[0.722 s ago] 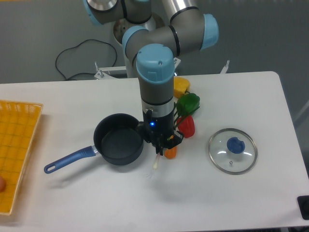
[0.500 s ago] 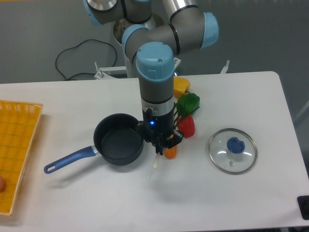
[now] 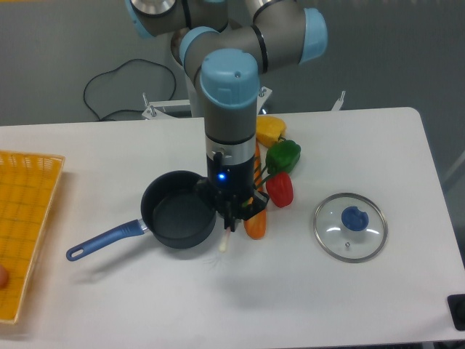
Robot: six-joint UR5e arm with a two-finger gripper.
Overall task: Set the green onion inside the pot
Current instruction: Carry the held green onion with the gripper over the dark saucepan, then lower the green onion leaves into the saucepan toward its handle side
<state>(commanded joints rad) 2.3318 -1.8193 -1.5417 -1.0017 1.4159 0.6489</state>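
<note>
My tool [image 3: 229,218] points straight down just beside the right rim of the pot, its dark fingers drawn in close on the green onion [image 3: 226,242]; only the pale, whitish bulb end shows, hanging below the fingers with its tip well above the white bench [image 3: 305,291], while the rest of the stalk is hidden behind my wrist. The onion is outside the pot, not in it. The pot [image 3: 178,209] is one small round saucepan, matte dark inside, with a long glossy blue handle running out to the lower left. On the far side of my tool sit four smooth, shiny vegetables: an orange carrot [image 3: 256,224], a red pepper [image 3: 280,189], a green bell pepper [image 3: 283,155] and a yellow pepper [image 3: 270,129]. Further right lies one round glass lid [image 3: 350,226] with a metal rim and blue knob. A yellow woven-mesh basket [image 3: 25,225] sits at the left edge.
</note>
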